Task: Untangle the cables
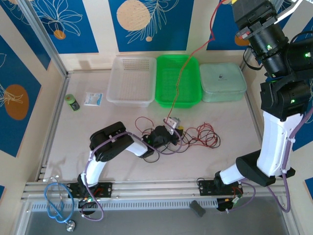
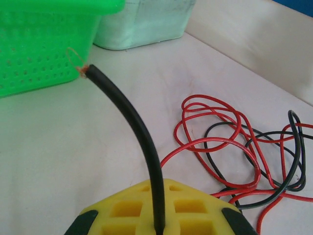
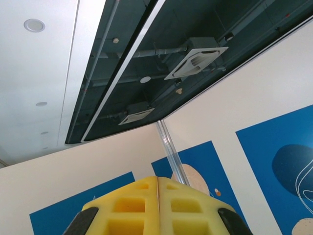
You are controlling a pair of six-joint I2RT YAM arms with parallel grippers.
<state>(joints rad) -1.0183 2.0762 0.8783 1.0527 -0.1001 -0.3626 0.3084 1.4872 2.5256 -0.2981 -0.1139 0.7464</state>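
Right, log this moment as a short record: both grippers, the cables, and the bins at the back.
left gripper: shut on a black cable, which arcs up from between its pads to a free bare end
right gripper: high up, pads shut, facing the ceiling
red wire: runs from the pile up across the green basket toward the right arm; whether it is gripped is unclear
cable pile: tangled red and black loops on the table
back row, left to right: clear tray, green basket, pale green lidded box
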